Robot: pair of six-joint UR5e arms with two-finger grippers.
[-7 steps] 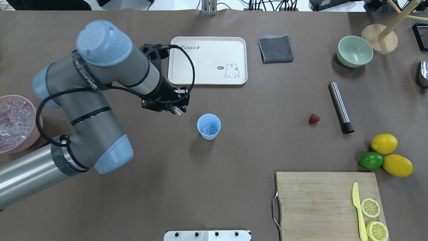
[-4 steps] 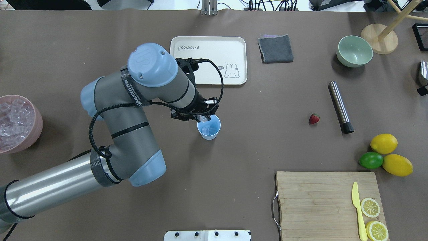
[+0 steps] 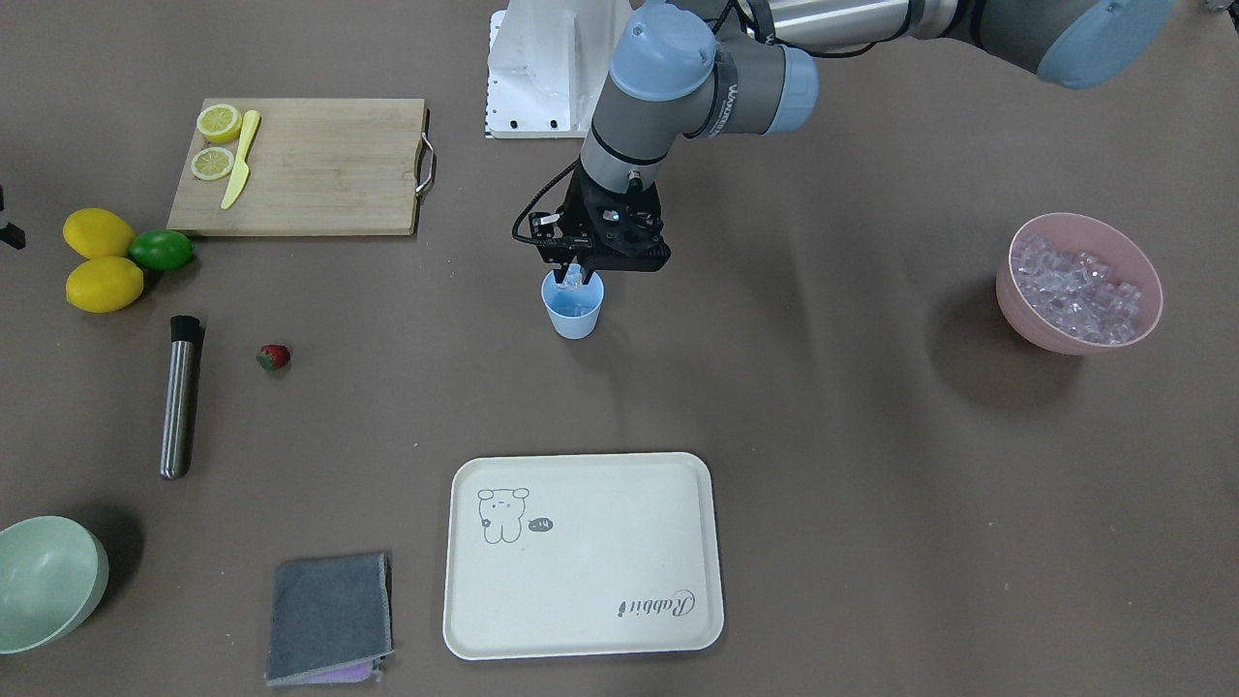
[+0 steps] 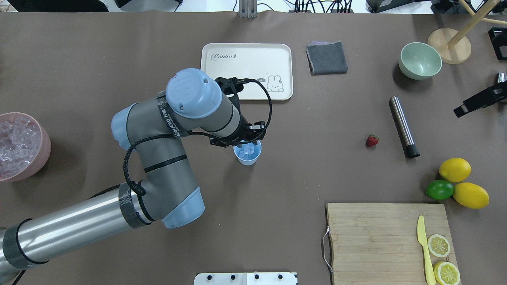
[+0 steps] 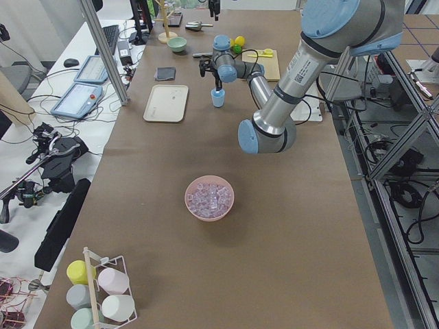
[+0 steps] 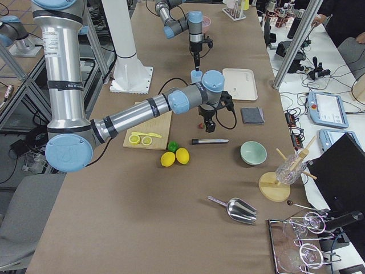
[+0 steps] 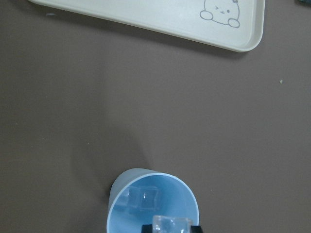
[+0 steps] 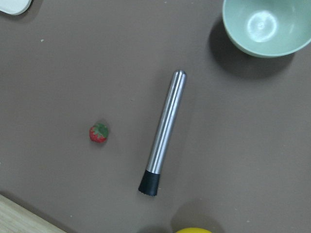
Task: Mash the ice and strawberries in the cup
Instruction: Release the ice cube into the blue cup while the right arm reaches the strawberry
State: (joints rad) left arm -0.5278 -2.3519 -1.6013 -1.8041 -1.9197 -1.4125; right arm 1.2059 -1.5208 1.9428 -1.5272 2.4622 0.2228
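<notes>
Note the left pincer [image 3: 573, 277] gripping one ice cube [image 7: 171, 224] directly over the cup [image 3: 574, 321], positioned so it drops inside. The strawberry [image 4: 372, 140] lies on the desk [image 4: 301, 170] further right; the right pincer [image 4: 461, 109] stands wide open

We see the brown table [image 4: 277, 178] lit brightly and evenly from above, with no dim corners. Shadows are soft-edged: in the front view a blurred dark patch lies on the view's left of the pink bowl [image 3: 1045, 339], and a faint grey smear crosses the table in the left wrist view. Glare shows as a white spot inside the green bowl [image 8: 233, 29] and a pale streak along the metal rod [image 8: 165, 126]. The cup [image 7: 116, 204] and ice [image 7: 170, 224] look sharp. In both side views the upright posts [image 5: 103, 48] lean outward at the top.
</notes>
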